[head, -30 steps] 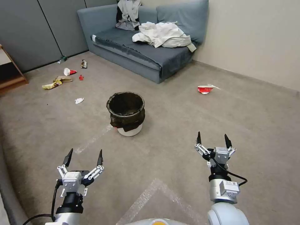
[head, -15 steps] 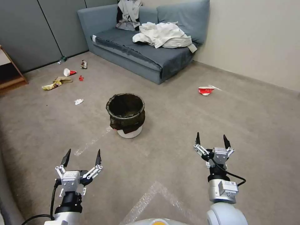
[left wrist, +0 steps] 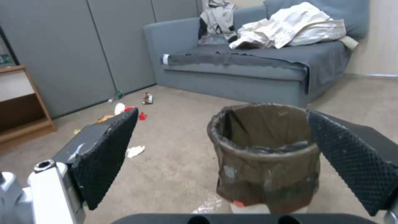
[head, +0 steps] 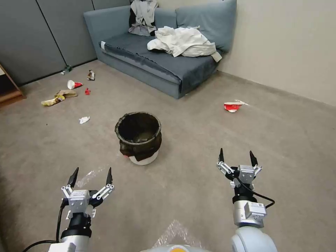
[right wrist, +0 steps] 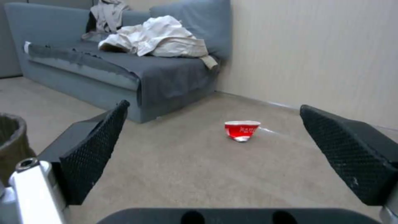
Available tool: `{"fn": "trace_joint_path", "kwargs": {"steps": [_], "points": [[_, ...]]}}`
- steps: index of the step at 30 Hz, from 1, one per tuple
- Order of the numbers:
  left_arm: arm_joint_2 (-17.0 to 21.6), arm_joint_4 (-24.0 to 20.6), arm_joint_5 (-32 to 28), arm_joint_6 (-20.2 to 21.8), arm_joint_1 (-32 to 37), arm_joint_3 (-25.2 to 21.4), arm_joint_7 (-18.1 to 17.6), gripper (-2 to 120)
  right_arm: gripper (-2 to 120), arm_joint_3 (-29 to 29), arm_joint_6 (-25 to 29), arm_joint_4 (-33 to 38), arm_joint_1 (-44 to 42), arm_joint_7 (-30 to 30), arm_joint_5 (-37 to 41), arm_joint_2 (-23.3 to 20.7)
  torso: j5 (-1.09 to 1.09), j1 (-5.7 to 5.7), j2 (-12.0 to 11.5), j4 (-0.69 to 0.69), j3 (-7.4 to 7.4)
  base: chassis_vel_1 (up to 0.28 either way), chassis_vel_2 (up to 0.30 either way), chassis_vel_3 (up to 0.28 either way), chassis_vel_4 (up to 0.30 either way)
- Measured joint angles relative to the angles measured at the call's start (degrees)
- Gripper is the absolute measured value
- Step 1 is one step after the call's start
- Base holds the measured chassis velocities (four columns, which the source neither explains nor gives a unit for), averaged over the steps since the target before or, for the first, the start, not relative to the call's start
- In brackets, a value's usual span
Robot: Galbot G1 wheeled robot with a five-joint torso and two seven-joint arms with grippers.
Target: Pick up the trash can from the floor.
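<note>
Bin (head: 139, 138) stands upright on the carpet (head: 196, 168), ahead of both grippers and well apart from each; it lies ahead and slightly to the inner side of the left gripper (head: 91, 173), and ahead and far to the inner side of the right gripper (head: 237, 156). In the left wrist view the bin (left wrist: 265, 155) sits between that gripper's two pads (left wrist: 110, 155), beyond them, with its dark liner draped over the rim and a strip of white base showing below. In the right wrist view the bin's rim (right wrist: 12, 143) is at the picture's edge, outside the span of the fingers (right wrist: 93, 152). Both grippers hover over the carpet with their fingers spread wide, holding nothing and touching nothing. A crushed red cup (head: 231, 106) lies on the carpet ahead of the right gripper, between its fingers in the right wrist view (right wrist: 242, 130); it carries white lettering too small to read. More litter (head: 57, 98) lies ahead and to the outer side of the left gripper, near a grey partition. A grey sofa (head: 157, 66) with pale cloth (head: 182, 42) heaped on it stands beyond the bin, against the wall.
</note>
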Motion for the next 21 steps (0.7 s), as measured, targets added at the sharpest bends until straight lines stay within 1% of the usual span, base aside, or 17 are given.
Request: {"fn": "trace_joint_path", "kwargs": {"steps": [21], "points": [[0.0, 0.2, 0.0, 1.9, -1.8, 0.0, -0.4, 100, 100, -0.3, 0.2, -0.7, 0.3, -0.1, 0.0, 0.2, 0.01, 0.00, 0.0, 0.00, 0.00, -0.134, 0.128, 0.133, -0.128]]}}
